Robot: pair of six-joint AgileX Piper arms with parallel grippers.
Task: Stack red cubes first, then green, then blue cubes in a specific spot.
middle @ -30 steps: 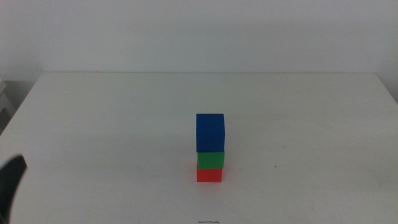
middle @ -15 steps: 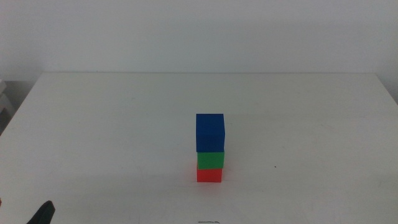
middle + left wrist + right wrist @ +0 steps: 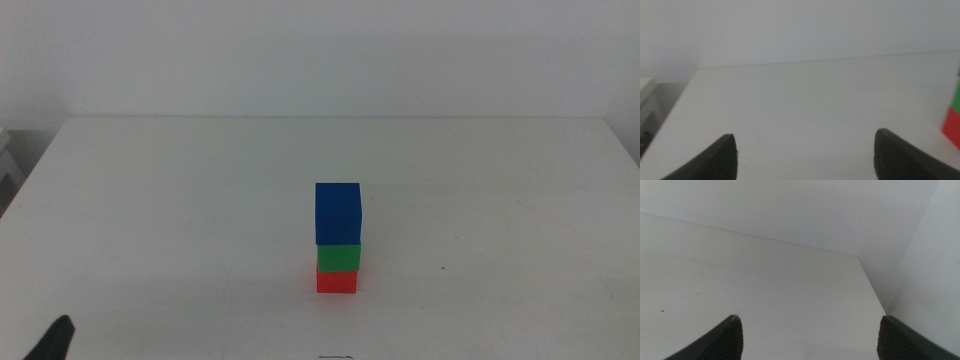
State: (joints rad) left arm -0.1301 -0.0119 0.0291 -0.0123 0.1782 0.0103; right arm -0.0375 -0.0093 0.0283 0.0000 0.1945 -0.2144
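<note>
White tabletop (image 3: 180,200) carries a single three-cube column near its centre, slightly toward the near edge in the middle view. We identify the layers as follows:

1. Red cube (image 3: 337,282) sits at the base, resting directly on the table surface.
2. Green cube (image 3: 338,258) sits on the red cube, its faces roughly flush with those below.
3. Blue cube (image 3: 338,213) sits on top of the green cube. It looks larger in the middle view, which we take to be an effect of its being nearest the camera.

We see the column standing upright, with nothing touching it. The patch of table beneath it is plain white and unmarked.

Left gripper (image 3: 805,160) is well apart from the column. In the middle view only a dark tip of it shows at the bottom left corner. In the left wrist view its two jaws stand wide apart with bare table between them and nothing held. At the edge of that view we see a sliver of the red and green cubes; the picture is soft there, and a faint strip above them is probably the blue cube.

Right gripper (image 3: 807,340) does not appear in the middle view. In the right wrist view its jaws are spread wide over bare tabletop near the table's far corner, holding nothing.
</note>
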